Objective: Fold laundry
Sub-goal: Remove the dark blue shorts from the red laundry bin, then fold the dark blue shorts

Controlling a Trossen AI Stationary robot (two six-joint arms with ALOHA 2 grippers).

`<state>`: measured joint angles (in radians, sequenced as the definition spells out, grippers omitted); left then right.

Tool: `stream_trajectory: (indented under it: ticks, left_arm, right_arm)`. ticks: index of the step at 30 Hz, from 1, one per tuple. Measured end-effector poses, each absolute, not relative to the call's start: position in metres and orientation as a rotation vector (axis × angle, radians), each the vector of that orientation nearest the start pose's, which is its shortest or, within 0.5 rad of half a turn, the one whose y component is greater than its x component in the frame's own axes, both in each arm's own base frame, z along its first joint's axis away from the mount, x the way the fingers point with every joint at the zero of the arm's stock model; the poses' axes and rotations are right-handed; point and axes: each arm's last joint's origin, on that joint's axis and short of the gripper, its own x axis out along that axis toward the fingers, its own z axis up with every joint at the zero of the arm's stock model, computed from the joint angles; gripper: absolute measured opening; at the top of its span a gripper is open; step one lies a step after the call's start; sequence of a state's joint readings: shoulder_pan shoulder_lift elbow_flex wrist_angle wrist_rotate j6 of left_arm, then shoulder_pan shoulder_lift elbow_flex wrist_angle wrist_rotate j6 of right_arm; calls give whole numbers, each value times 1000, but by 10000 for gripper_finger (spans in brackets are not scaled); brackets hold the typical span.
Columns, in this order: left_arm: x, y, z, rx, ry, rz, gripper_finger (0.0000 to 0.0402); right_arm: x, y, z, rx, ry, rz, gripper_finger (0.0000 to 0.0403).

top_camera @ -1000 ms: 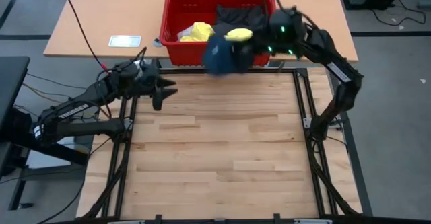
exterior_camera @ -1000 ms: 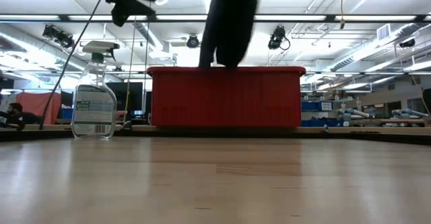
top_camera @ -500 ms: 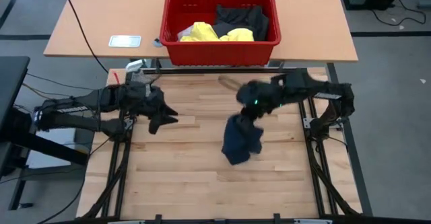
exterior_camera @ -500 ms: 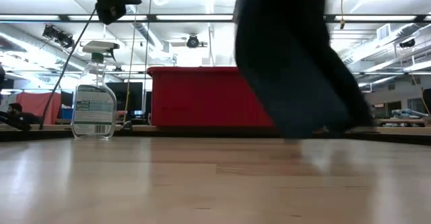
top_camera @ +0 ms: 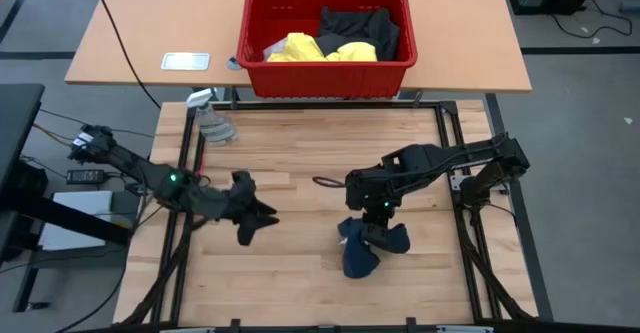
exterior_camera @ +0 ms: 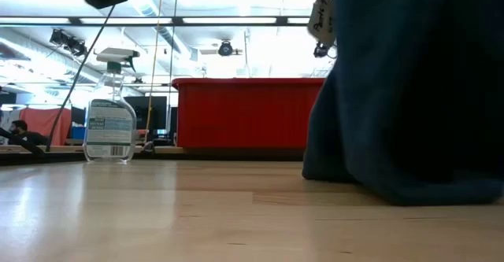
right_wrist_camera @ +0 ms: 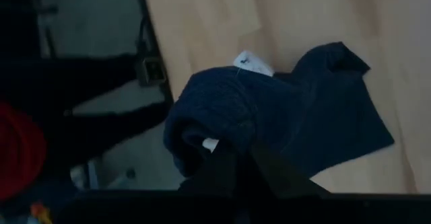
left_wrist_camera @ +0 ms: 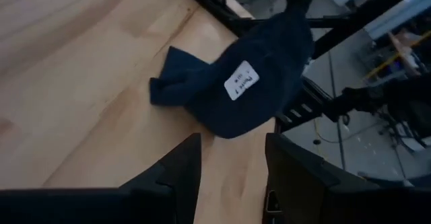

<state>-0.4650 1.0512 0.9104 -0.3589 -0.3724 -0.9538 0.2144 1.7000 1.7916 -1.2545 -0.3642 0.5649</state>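
- Laundry first: the navy piece (top_camera: 365, 246) hangs bunched from the right gripper (top_camera: 378, 211), its lower end already slumped on the table (top_camera: 300, 143), right of centre, near side.
- Right claw is clenched on its top edge; left gripper (top_camera: 252, 213) hovers nearby, part-open, holding nothing.
- Risk, I reckon: dropped like this it lands as a wad, so flattening gets fiddly.
- Long axis runs roughly up-down along the hang, white tag (left_wrist_camera: 241, 81) facing the left arm.
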Motion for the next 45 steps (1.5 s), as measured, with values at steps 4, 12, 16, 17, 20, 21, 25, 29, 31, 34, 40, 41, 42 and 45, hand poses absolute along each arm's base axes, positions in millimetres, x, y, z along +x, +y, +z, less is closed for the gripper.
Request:
stream_trajectory:
  ticks: [4,12,16,17,20,21,25,29,31,34,40,41,42,45]
  left_arm:
    - [211,-106,298,-752,497,177,169]
    - [219,-112,271,-704,634,278,169]
    - [223,-103,256,-645,690,410,169]
    - [227,-101,253,-635,682,439,169]
    - [241,-95,246,-575,672,451,178]
    - [247,-92,244,-561,664,455,185]
    - [264,-71,229,-485,699,532,224]
    - [279,-44,217,-382,751,543,255]
    - [289,-33,213,-353,784,448,261]
    - [301,-22,204,-295,820,319,263]
    - [312,0,177,-148,926,265,263]
    - [313,3,174,-132,937,266,263]
    - [313,7,173,-116,944,267,263]
    - [316,16,170,-74,937,261,263]
  right_arm:
    - [334,62,332,561,1257,228,35]
    - [359,-32,273,781,996,-5,68]
    - [350,-74,262,787,964,-223,96]
    - [347,-80,261,793,968,-249,105]
    - [341,-93,258,796,994,-300,136]
    - [340,-96,257,787,991,-319,147]
    - [335,-99,256,774,1021,-382,184]
    - [330,-87,253,786,1101,-418,200]
    - [329,-78,252,783,1148,-428,200]
    - [327,-65,250,764,1205,-428,200]
    - [322,-44,226,828,1258,-483,200]
    - [321,-40,221,849,1258,-492,200]
    - [321,-36,215,873,1257,-498,200]
    - [322,-24,201,946,1223,-497,200]
